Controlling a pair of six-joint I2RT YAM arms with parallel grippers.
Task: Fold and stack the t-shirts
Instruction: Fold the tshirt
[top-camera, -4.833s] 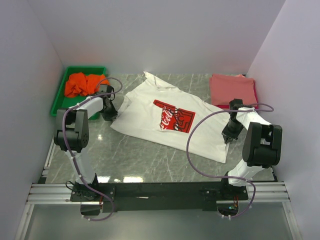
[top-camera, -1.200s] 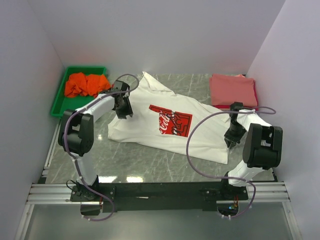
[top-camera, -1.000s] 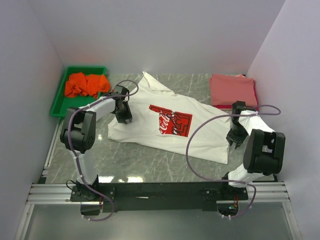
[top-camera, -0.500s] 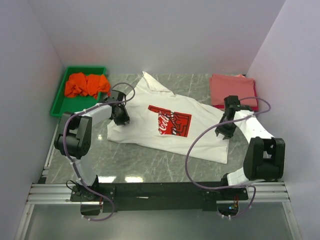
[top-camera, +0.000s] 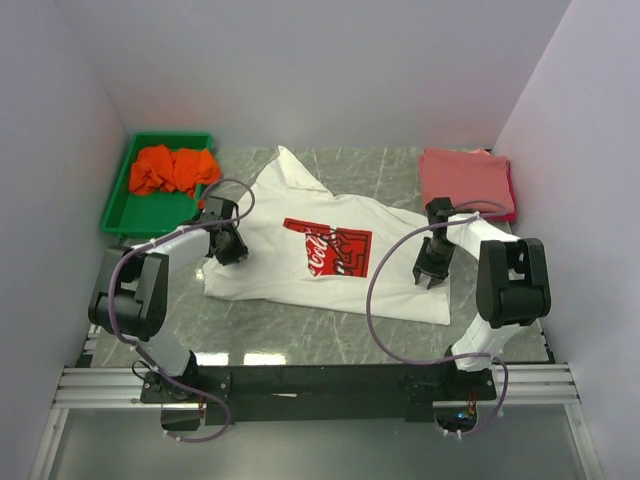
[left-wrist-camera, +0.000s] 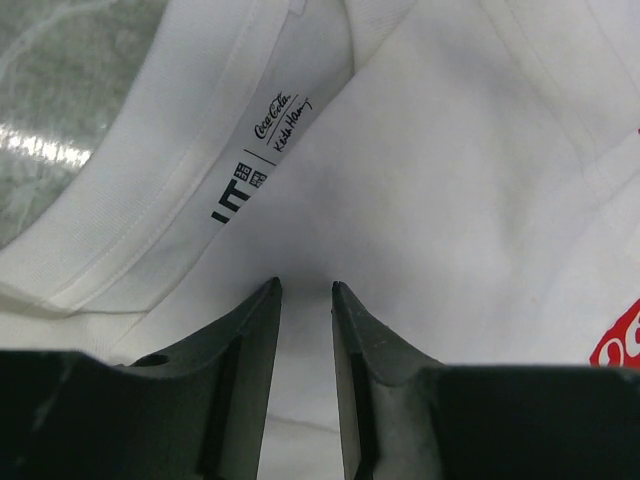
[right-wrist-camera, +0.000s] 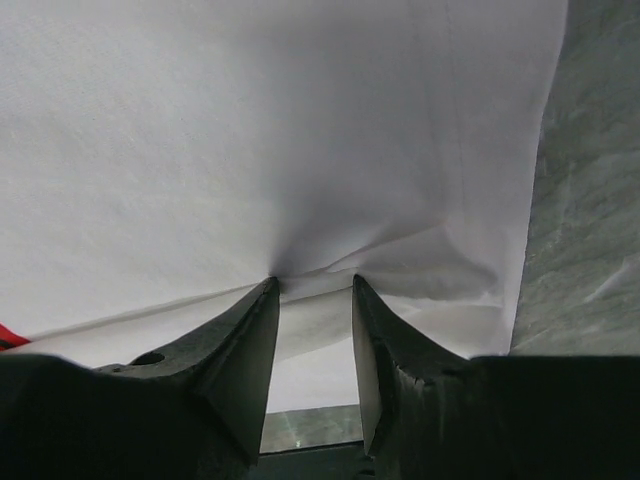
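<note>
- The grey marble table (top-camera: 300, 320) is carrying everything, with the two arms reaching in from its near edge.
- The white t-shirt (top-camera: 270, 270) is lying spread across the middle of the table. It is mostly flat but skewed, with one corner pointing towards the far wall.
- The green tray (top-camera: 170, 138) is sitting at the far left corner, just beside the white t-shirt's left end.
- The salmon-pink t-shirt (top-camera: 465, 180) is lying folded at the far right corner. It is resting on a red tray (top-camera: 513, 192), of which only a thin edge is showing.
- The orange t-shirt (top-camera: 172, 168) is lying crumpled inside the green tray.
- The left gripper (top-camera: 228, 250) is pressing down on the left end of the white t-shirt, close to the neck opening. In the left wrist view its fingers (left-wrist-camera: 255, 340) are standing close together with smooth white cloth between the tips.
- The right gripper (top-camera: 428, 275) is sitting on the right part of the white t-shirt, near its right edge. In the right wrist view its fingers (right-wrist-camera: 245, 340) are standing part open over a fold, with creases fanning out from the tips.
- The red square print (top-camera: 327, 245) is facing up between the two grippers.
- The printed neck label (left-wrist-camera: 262, 150) is showing just ahead of the left gripper.
</note>
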